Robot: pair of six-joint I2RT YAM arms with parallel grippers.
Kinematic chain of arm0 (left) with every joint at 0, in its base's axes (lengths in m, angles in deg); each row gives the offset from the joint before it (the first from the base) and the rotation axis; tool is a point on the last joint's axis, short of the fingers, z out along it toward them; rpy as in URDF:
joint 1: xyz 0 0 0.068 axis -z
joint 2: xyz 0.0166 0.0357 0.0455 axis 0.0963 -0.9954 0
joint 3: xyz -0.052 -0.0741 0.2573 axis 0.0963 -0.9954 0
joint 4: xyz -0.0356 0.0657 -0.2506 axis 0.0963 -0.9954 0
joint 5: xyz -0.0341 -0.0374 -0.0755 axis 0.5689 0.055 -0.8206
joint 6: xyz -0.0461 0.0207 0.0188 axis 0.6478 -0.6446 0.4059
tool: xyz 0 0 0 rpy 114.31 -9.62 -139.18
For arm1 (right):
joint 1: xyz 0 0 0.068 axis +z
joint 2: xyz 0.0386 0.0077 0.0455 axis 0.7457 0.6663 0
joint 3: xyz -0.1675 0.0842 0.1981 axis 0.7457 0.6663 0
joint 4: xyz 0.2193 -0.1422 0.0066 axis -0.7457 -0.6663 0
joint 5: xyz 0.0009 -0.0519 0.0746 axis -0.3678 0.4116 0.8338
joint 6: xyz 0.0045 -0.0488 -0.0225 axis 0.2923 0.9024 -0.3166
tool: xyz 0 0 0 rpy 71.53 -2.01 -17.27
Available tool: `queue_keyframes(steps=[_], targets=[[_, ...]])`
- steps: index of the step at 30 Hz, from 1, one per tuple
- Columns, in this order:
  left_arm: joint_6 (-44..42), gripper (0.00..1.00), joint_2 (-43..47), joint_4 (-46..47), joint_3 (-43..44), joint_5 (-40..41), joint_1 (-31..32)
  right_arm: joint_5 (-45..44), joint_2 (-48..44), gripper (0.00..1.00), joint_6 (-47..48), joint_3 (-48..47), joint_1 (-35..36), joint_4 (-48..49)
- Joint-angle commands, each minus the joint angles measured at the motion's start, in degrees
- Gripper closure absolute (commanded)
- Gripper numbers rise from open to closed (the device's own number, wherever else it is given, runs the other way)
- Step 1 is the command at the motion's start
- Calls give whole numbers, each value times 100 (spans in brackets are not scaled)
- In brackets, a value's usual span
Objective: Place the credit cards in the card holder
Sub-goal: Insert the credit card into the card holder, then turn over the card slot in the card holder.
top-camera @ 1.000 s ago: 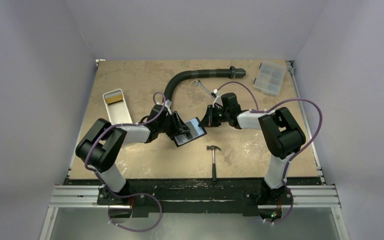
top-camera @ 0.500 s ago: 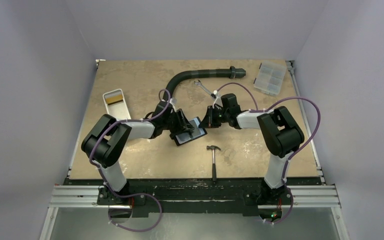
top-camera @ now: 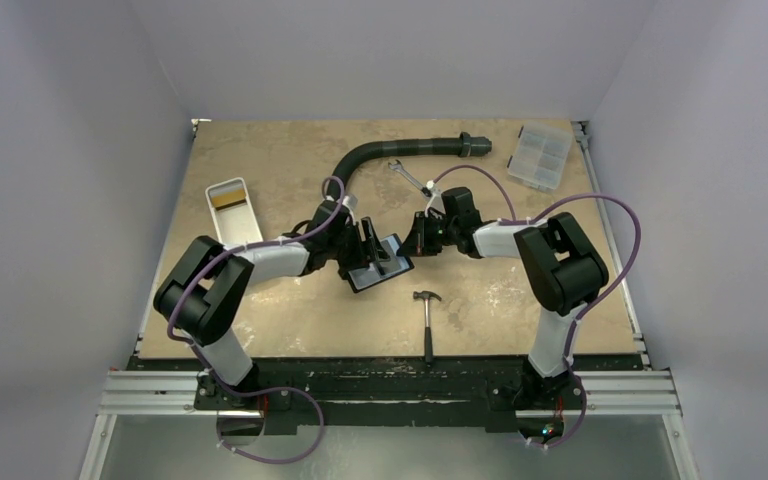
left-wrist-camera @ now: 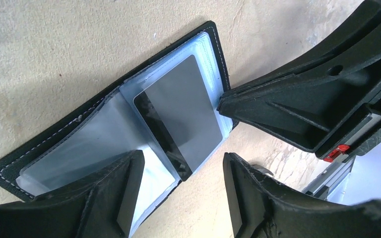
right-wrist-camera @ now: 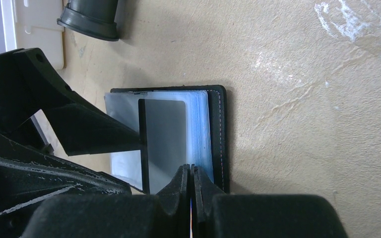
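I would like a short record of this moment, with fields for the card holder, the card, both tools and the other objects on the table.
card holder: open, flat on the table, clear pockets facing up
credit card: one dark card on the pockets; whether it is fully in a sleeve cannot be told
left tool: open, fingers either side of the card's end, holding nothing
right tool: shut, tip against the holder's edge by the pocket stack
other objects: hammer, white tray, black hose, clear box
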Motion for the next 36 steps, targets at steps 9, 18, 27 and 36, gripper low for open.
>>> queue_keyframes(steps=[9,18,27,36], targets=[[83,37,-482,197,160,-236,120,75,-100,93,33,47,-35,141],[228,36,-435,384,225,-29,352,644,-168,90,-357,241,-124,694],[-164,28,316,-338,-183,92,14,681,-445,81,-421,491,-411,868],[-95,62,280,-19,-47,-323,-22,830,-354,73,-441,501,-408,980]])
